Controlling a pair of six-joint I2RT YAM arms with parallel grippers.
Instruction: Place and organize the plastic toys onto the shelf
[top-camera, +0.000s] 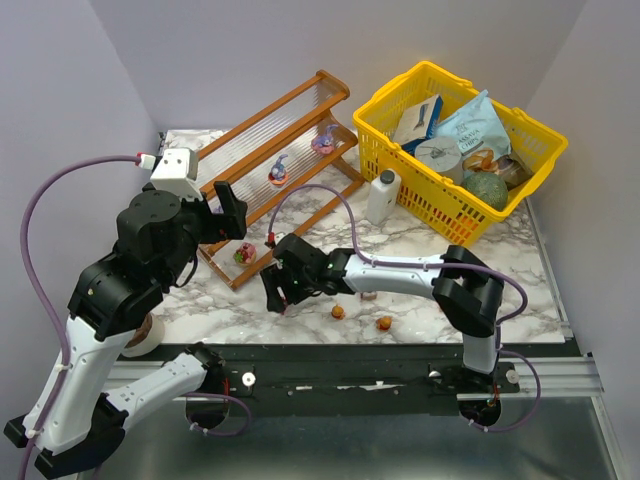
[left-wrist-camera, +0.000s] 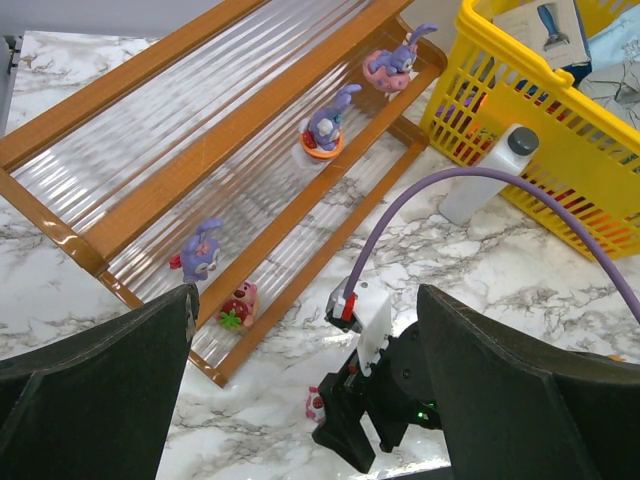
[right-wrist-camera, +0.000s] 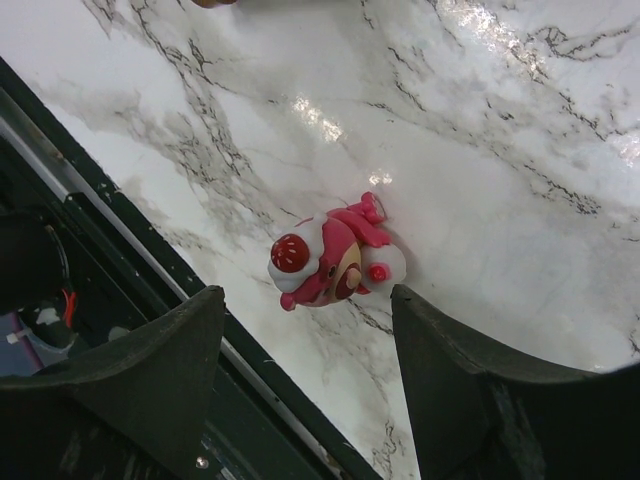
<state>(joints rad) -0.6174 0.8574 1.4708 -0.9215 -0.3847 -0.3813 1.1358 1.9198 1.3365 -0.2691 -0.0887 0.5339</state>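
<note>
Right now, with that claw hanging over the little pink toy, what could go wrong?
1. The pink toy lies on its side near the table's front edge; the open right gripper might nudge it over into the dark gap instead of catching it.
2. It is rounded and tipped, so it could slip out when pinched.
3. Setting it on the shelf, the arm might knock over the purple toy standing there.

Stretches right arm (top-camera: 400, 272) low and leftward, right gripper (top-camera: 280, 292) pointing down, jaws apart and empty. Holds left arm (top-camera: 150, 250) raised, left gripper (top-camera: 231, 208) wide open.
</note>
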